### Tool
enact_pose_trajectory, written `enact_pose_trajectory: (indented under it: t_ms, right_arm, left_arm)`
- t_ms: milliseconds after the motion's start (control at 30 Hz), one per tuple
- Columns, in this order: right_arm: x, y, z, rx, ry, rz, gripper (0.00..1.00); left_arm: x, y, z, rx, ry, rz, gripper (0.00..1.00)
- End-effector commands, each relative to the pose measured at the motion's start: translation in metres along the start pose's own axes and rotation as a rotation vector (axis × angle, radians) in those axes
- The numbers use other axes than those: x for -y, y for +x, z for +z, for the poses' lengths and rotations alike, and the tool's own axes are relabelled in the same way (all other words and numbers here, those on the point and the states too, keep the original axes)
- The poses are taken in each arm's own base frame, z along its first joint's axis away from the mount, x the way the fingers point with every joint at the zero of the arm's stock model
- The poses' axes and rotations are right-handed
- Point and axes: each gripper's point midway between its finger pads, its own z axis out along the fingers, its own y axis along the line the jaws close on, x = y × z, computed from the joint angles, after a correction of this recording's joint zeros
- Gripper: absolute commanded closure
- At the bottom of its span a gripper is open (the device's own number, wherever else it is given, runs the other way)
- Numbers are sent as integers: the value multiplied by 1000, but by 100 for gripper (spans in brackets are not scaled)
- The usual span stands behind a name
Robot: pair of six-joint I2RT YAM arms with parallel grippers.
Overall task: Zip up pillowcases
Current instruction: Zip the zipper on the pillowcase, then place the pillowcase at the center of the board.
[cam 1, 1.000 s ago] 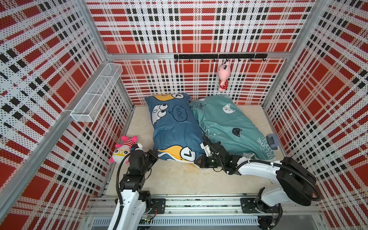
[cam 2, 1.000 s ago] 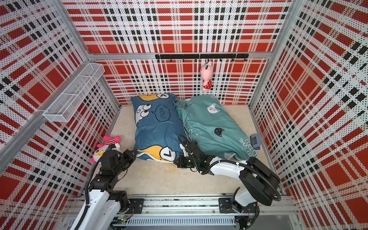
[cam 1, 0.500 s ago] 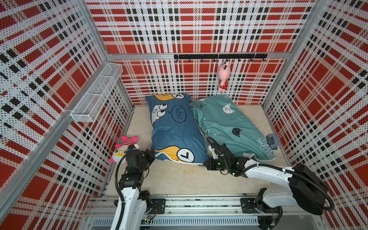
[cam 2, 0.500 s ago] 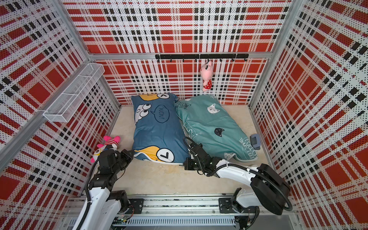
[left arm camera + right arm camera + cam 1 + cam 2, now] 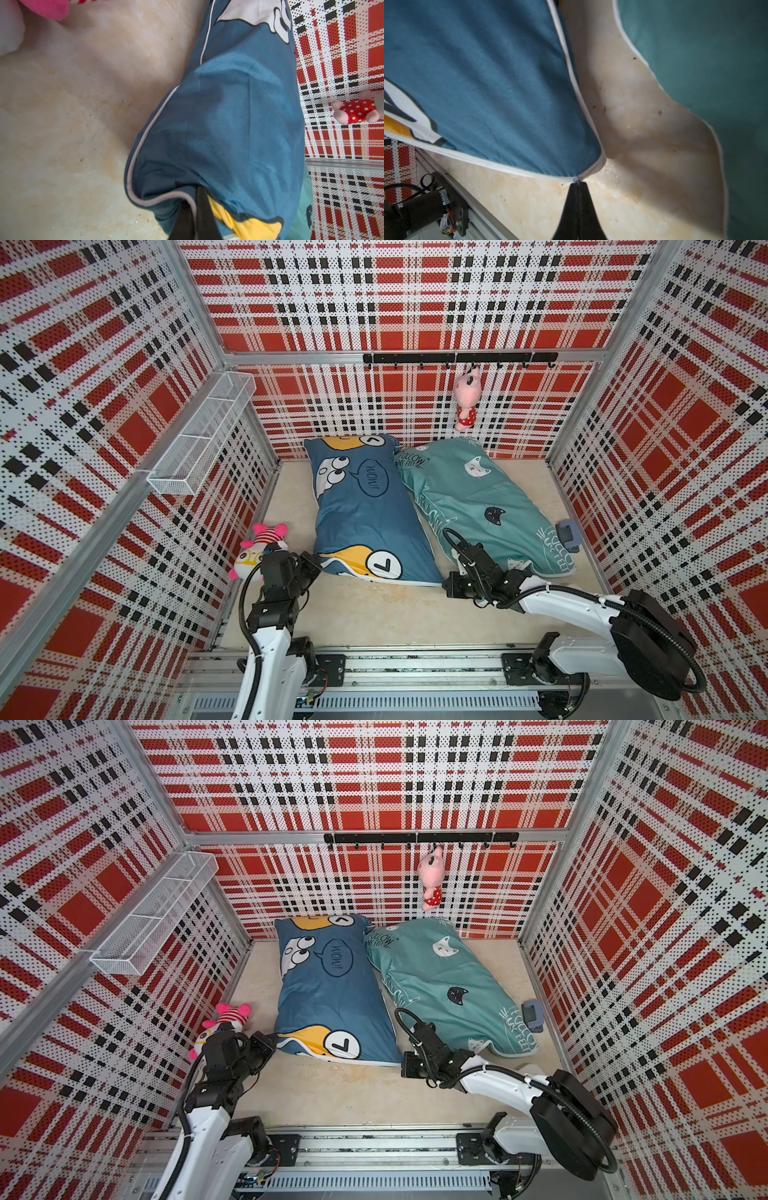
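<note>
- Nearest us, the left gripper pinches the near-left corner of the dark blue cartoon-print fabric pillowcase — an anchor.
- The right gripper is pressed together on the near-right corner's white piping; whether it grips a zip pull we cannot tell.
- We judge the near short edge needs tension: draw it taut, low over the beige tabletop.
- The pillowcase lies flat, its long axis running away from us, "WOW!" end far; the teal cat-print fabric pillowcase lies beside it, angled.
</note>
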Motion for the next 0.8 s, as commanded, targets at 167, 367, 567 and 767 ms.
enact_pose_trajectory:
  t_ms: [167,367,567,767]
  right_arm:
    - [21,6,0,-7,72,2,100]
    - [-1,-10,-15,25,21,-41,97]
    - [-12,-44,-60,110,72,-136,12]
    - [-1,-112,-111,239,135,-165,0]
  left_arm:
    - [7,-16,-1,61,26,29,100]
    - [14,-22,-5,80,35,56,100]
    - [38,-45,-21,130,10,136,16]
    - [75,-90,-56,262,-31,254,2]
